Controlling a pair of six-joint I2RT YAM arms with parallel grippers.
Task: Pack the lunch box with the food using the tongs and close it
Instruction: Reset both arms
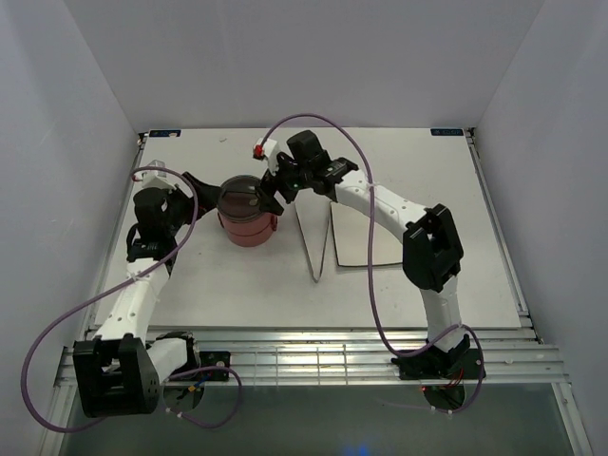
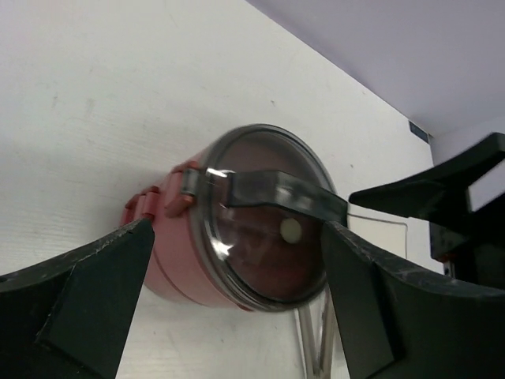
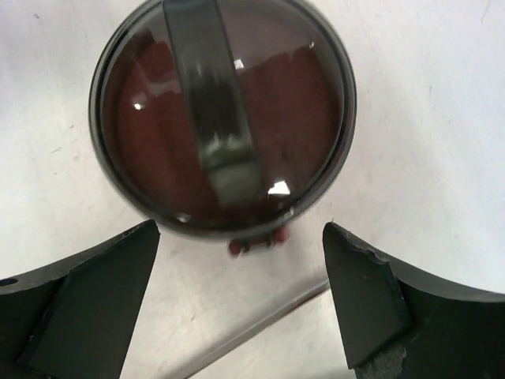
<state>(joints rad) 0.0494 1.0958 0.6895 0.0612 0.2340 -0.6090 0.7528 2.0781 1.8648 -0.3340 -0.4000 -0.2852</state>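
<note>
Left end effector [image 2: 237, 227]: jaws spread wide, nothing between them. Its two dark fingers [image 2: 95, 292] frame the wrist view, and the lunch box [image 2: 252, 221] sits ahead of them without contact.

Right end effector [image 3: 241, 229]: jaws likewise spread wide and empty. It hangs over the near edge of the lunch box, looking down on it at a slant, with both fingertips clear of the rim.

In the top view the two end effectors flank the box closely, the left one on its left and the right one at its upper right.

Lunch box: upright on the worktop [image 1: 237, 285], left of centre, tiers stacked. The smoky grey cover [image 3: 308, 95] is seated on top, with its dark handle band [image 3: 217, 103] running across the dome. One red clasp [image 3: 256, 245] shows at the near rim, and another projects at the side in the left wrist view (whether either is latched cannot be told). No food piece can be made out through the cover.

Tongs [image 1: 318, 275]: flat on the worktop just right of the box, the joined end toward the arm bases, touched by neither end effector. Their right arm lies along the left edge of the white plate [image 1: 366, 242].
</note>
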